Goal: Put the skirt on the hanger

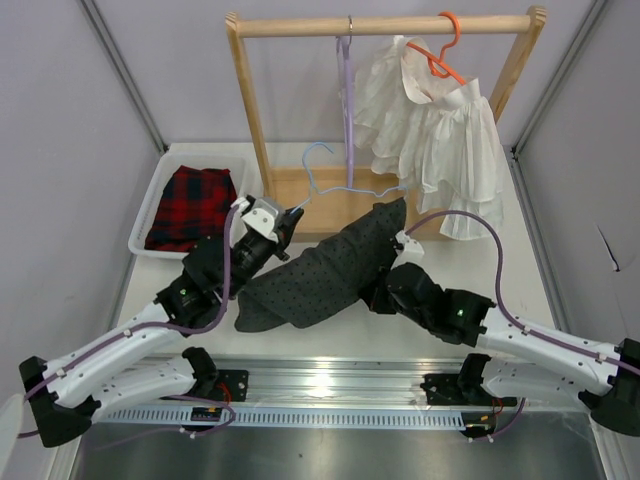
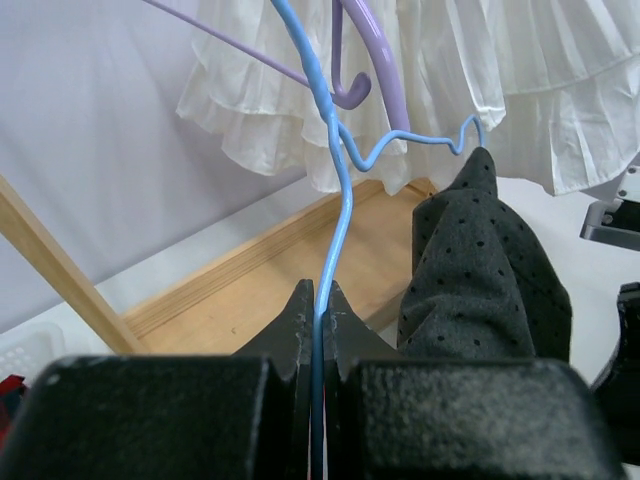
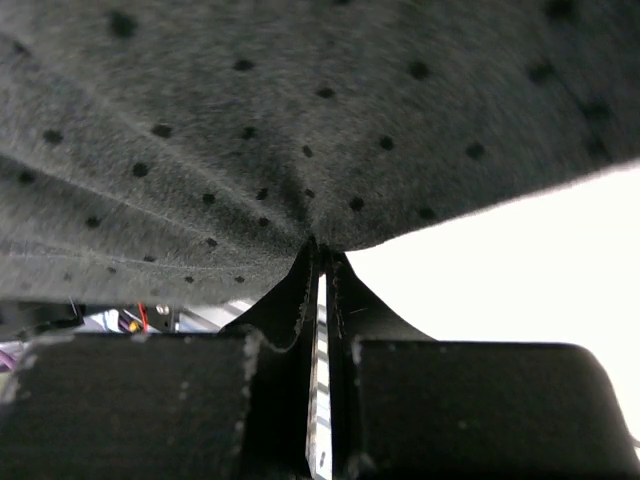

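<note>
The dark dotted skirt (image 1: 325,270) hangs spread between both arms above the table middle. Its upper corner sits on the right end of the pale blue wire hanger (image 1: 345,190). My left gripper (image 1: 292,218) is shut on the hanger's wire; in the left wrist view the blue wire (image 2: 335,200) runs up from between the pressed fingertips (image 2: 318,300), with the skirt (image 2: 480,270) to the right. My right gripper (image 1: 385,275) is shut on a fold of the skirt (image 3: 300,130), which fills the right wrist view above the fingertips (image 3: 320,260).
A wooden rack (image 1: 390,25) stands at the back, carrying a lilac hanger (image 1: 346,90) and a white ruffled garment (image 1: 440,130) on an orange hanger (image 1: 445,45). A white bin (image 1: 150,215) at the left holds a red-black plaid garment (image 1: 195,205).
</note>
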`<state>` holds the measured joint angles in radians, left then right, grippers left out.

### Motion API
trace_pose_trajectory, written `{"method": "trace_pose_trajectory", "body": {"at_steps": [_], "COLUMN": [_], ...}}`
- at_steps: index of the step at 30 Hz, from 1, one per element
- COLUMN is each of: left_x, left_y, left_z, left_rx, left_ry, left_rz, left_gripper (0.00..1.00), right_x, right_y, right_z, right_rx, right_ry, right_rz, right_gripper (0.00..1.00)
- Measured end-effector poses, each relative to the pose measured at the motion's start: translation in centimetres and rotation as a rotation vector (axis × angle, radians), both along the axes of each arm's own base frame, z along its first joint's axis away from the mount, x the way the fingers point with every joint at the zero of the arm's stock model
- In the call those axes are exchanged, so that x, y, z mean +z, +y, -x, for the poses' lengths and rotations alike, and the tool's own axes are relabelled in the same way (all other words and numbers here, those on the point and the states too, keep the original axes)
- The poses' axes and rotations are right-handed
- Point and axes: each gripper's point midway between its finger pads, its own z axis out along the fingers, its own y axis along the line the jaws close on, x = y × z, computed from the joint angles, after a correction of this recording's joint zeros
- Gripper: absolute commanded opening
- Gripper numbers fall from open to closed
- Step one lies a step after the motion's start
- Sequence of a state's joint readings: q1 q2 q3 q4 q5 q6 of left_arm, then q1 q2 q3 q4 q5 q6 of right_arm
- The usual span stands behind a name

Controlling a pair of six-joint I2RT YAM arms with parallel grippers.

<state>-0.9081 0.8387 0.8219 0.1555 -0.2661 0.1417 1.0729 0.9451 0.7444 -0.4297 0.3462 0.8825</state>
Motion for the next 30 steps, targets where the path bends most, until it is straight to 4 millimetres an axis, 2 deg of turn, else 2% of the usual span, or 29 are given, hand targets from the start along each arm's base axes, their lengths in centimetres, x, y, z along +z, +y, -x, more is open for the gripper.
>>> {"method": "trace_pose_trajectory", "body": {"at_steps": [3,8,10,13,19,25,29,30], "left_x": [0.9,1.4,1.9,2.7,3.1,2.8,3.1,3.2], "left_y": [0.3,1.5,2.1,2.6,3.1,3.2,2.8,2.7], "left_z": [0.4,1.4,1.9,2.3,2.4,1.8,1.4,1.3], "left_rx": [-0.007,-0.009,-0.009,-0.009,0.001,0.032,0.038,0.038], "left_ry": [0.01,0.012,0.005,-0.003,-0.022,-0.041,-0.051,-0.052], "left_rz": [-0.011,-0.009,0.002,0.008,0.029,0.035,0.048,0.05], "left_gripper": [0.0,0.0,0.0,0.0,0.0,0.0,0.0,0.0], "right_x": [0.1,0.7,0.9,1.4,1.3,1.2,2.0,2.1], "right_y": [-0.5,-1.0,-0.9,-0.2,1.4,3.5,4.3,4.3], "right_z": [-0.7,-1.5,-1.8,-1.8,-1.0,1.0,1.6,1.6], "right_rx": [-0.022,-0.041,-0.031,0.004,0.081,0.178,0.198,0.194], "right_ry": [-0.003,-0.012,-0.014,-0.025,-0.035,-0.037,-0.052,-0.056], "right_rz": [-0.026,-0.055,-0.068,-0.092,-0.092,-0.067,-0.062,-0.055], "right_gripper": [0.06,0.02,0.06,0.05,0.04,0.05,0.13,0.19]}}
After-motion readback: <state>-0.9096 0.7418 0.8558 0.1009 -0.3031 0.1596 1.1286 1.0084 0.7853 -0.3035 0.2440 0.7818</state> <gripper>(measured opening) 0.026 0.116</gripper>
